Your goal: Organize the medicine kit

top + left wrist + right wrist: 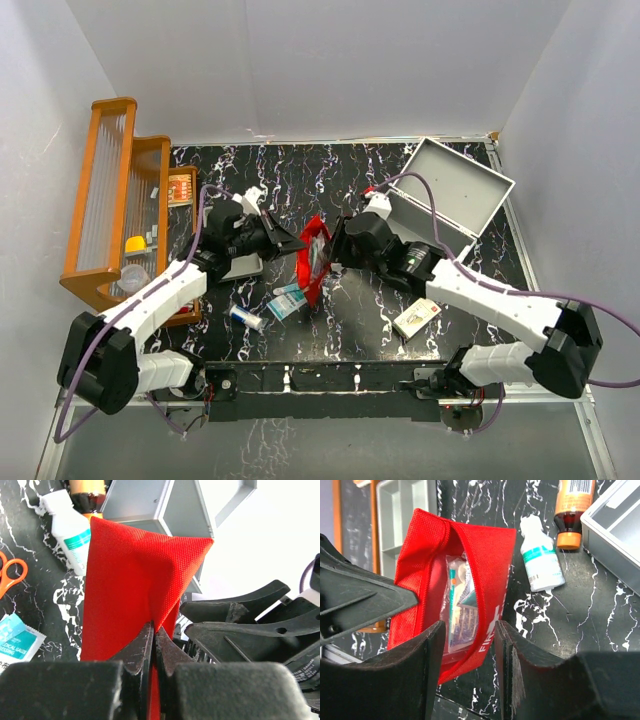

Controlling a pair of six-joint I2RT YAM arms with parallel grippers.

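Observation:
The medicine kit, a light-grey metal case with its lid open, sits at the back right; its corner also shows in the right wrist view. A red first-aid pouch is held upright mid-table between both arms. My left gripper is shut on a fold of the pouch. My right gripper is open, its fingers either side of the pouch's open lip without pinching it. Clear packets show inside the pouch.
A white bottle and an amber bottle with an orange cap lie near the case. A gauze packet, a small bottle and a box lie in front. Orange scissors lie by the gauze packet; a grey tray and a wooden rack are at the left.

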